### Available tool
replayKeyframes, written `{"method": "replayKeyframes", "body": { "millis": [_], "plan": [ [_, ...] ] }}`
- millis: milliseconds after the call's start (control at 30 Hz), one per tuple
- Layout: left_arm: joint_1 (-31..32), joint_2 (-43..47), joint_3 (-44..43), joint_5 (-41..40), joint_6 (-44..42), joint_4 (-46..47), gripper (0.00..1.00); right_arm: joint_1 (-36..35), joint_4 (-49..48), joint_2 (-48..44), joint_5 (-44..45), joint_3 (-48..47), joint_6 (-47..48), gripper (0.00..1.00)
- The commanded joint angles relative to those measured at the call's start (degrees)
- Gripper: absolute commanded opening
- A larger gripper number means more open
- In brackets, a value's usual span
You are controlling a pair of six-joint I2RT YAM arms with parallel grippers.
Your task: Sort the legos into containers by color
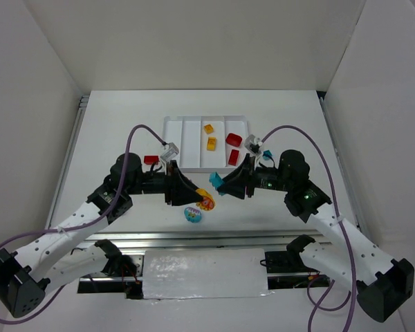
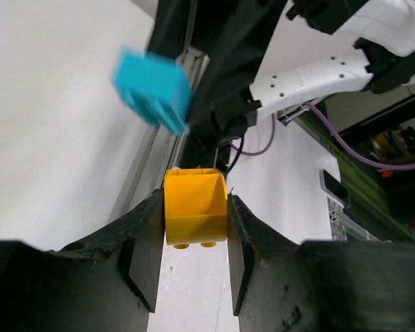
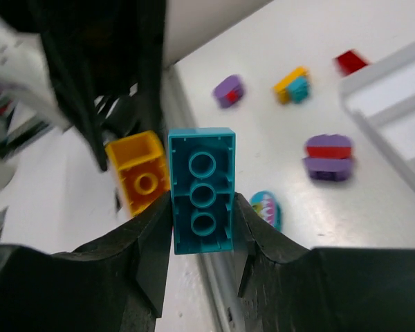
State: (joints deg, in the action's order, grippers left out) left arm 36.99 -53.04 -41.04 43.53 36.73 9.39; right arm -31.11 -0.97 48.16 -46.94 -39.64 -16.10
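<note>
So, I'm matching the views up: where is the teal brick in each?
Top external: teal brick at centre.
Left wrist: teal brick upper left, blurred.
Right wrist: teal brick at centre, held.
Shared landmark: yellow brick, beside it in all three.

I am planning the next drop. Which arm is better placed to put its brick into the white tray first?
Probably the right. In the top view, the right gripper, shut on the teal rectangular plastic brick, appears nearer the white plastic tray than the left gripper with its yellow plastic brick.
</note>
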Motion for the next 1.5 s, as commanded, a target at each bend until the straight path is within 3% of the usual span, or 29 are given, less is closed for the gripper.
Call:
{"method": "replayKeyframes", "body": {
  "millis": [0, 133, 200, 267, 300, 367, 500, 633, 767, 933, 1033, 1067, 1100, 1200, 1367, 1400, 1467],
  "plan": [
    [0.2, 2.0, -2.7, -4.4, -3.1, -6.5, 0.00, 1.8, -6.1, -0.4, 12.7, -0.1, -5.1, 0.00],
    [0.1, 5.8, -4.7, -12.9, -5.3, -16.7, 0.00, 1.6, -3.8, 7.6, 25.9, -5.3, -8.2, 0.00],
    [0.0, 7.8, -7.9, -24.7, -5.4, -26.6, 0.00, 1.0, 0.4, 13.7, 35.1, -11.8, -11.2, 0.00],
    [-0.1, 9.2, -11.7, -33.5, -4.6, -32.9, 0.00, 0.2, 6.4, 25.5, 41.4, -17.6, -14.1, 0.00],
    [-0.1, 10.8, -12.7, -40.9, -4.3, -35.6, 0.00, -0.4, 9.0, 29.5, 46.1, -24.6, -15.2, 0.00],
    [-0.1, 12.9, -15.0, -49.4, -2.9, -41.4, 0.00, -1.2, 12.7, 40.9, 46.8, -34.6, -15.3, 0.00],
    [-0.3, 18.0, -17.6, -58.5, -2.0, -47.4, 0.00, -4.4, 19.3, 57.0, 54.7, -52.3, -15.5, 0.00],
    [-0.3, 19.2, -18.2, -61.3, -3.0, -50.1, 0.00, -5.1, 26.4, 74.2, 57.5, -72.4, -16.4, 0.00],
    [-0.4, 19.0, -16.9, -61.5, -2.4, -49.6, 0.00, -5.0, 32.5, 86.9, 59.5, -85.1, -16.3, 0.02],
    [-0.4, 17.9, -16.3, -61.2, -1.7, -47.1, 0.00, -4.4, 32.0, 90.8, 59.0, -87.7, -16.5, 0.12],
    [-0.5, 16.1, -16.0, -60.8, -1.2, -45.0, 0.00, -4.2, 32.1, 91.7, 58.6, -88.8, -16.1, 0.24],
    [-0.5, 15.7, -15.7, -60.7, -1.0, -44.3, 0.00, -4.1, 31.9, 91.7, 57.9, -88.9, -15.0, 0.39],
    [-0.4, 15.2, -15.5, -60.7, -0.9, -43.5, 0.00, -4.1, 31.9, 91.4, 57.6, -89.0, -14.8, 0.69],
    [-0.6, 11.8, -14.8, -60.8, -0.1, -40.3, 0.00, -4.0, 31.6, 88.4, 55.8, -87.7, -14.0, 0.91],
    [-0.7, 4.8, -14.5, -58.6, 0.2, -30.8, 0.00, -1.7, 28.9, 72.6, 55.4, -78.5, -14.3, 0.94],
    [-1.4, -0.3, -14.9, -56.7, 0.3, -27.3, 0.00, 0.8, 26.7, 62.3, 54.1, -68.8, -14.9, 0.94],
    [-1.9, -5.1, -15.6, -55.3, -0.3, -23.3, 0.00, 1.6, 26.0, 59.1, 54.8, -62.5, -15.2, 0.94]
  ]
}}
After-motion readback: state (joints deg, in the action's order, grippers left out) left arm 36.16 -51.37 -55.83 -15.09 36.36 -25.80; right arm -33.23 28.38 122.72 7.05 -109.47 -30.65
